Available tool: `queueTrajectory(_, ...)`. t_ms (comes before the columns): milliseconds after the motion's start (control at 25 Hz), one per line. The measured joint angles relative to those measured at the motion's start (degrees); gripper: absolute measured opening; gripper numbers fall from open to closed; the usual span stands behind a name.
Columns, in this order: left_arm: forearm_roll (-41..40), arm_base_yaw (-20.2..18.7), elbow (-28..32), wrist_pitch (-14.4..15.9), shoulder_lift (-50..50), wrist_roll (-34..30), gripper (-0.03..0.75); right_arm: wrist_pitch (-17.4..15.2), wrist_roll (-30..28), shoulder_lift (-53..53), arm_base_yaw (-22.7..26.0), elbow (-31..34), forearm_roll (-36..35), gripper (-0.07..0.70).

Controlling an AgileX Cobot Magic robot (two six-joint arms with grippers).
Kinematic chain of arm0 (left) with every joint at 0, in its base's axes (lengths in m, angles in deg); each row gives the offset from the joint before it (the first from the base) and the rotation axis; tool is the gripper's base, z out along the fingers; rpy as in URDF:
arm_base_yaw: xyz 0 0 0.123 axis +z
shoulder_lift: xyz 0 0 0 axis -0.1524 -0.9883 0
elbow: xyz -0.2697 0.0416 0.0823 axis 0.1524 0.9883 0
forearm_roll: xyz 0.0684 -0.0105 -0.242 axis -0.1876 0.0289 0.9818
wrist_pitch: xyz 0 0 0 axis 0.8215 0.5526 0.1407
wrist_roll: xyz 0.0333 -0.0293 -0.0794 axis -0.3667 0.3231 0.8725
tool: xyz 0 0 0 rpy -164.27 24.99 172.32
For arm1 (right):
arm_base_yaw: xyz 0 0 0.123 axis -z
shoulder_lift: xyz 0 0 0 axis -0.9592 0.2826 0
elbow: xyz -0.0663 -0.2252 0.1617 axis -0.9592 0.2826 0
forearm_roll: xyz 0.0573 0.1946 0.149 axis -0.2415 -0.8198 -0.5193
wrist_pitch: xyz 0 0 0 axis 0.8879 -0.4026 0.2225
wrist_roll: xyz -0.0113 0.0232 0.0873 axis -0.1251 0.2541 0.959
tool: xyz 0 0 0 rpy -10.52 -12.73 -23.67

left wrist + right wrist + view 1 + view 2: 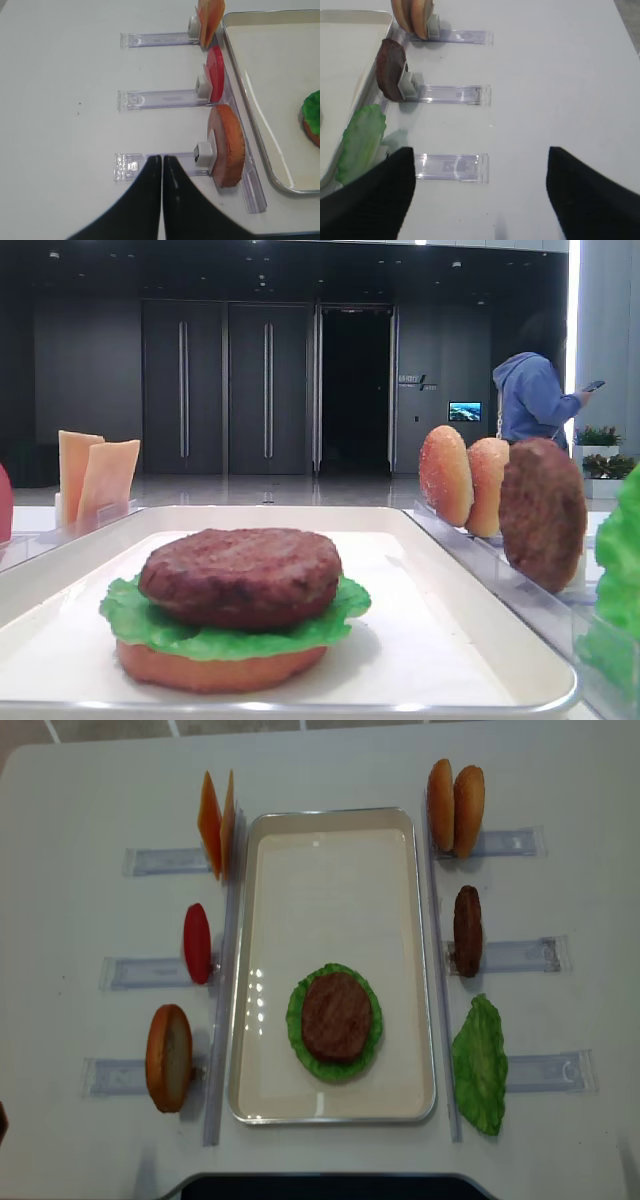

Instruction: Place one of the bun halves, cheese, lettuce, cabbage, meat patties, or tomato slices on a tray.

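Patty [336,1016] on lettuce [303,1050] — tray [330,850]

A plain white table [330,770] carries everything here. In the middle of it lies the white tray [330,820], long side running away from me. Along each long side of the tray a clear rail lies on the table, and 3 clear plastic racks stick out from it. On the left, the far rack [165,861] props up the cheese [217,832], the middle rack [145,972] holds a tomato slice [197,942] on edge, and the near rack [115,1076] holds a bun half [168,1057]. On the right, the far rack [510,842] keeps 2 bun halves [455,805] upright, the middle rack [522,954] a meat patty [467,930], and the near rack [548,1072] a lettuce leaf [481,1063].
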Motion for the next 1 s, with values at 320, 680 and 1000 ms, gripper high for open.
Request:
queueTrajectory(320, 0.05, 0.0, 0.0, 0.0, 0.0, 0.0, -0.007, 0.1, 0.0, -0.64, -0.07, 0.18, 0.0, 0.543)
queueTrajectory(680, 0.05, 0.0, 0.0, 0.0, 0.0, 0.0, -0.007, 0.1, 0.0, -0.64, -0.07, 0.18, 0.0, 0.543)
queueTrajectory(1000, 0.05, 0.0, 0.0, 0.0, 0.0, 0.0, -0.007, 0.1, 0.0, -0.64, -0.07, 0.18, 0.0, 0.543)
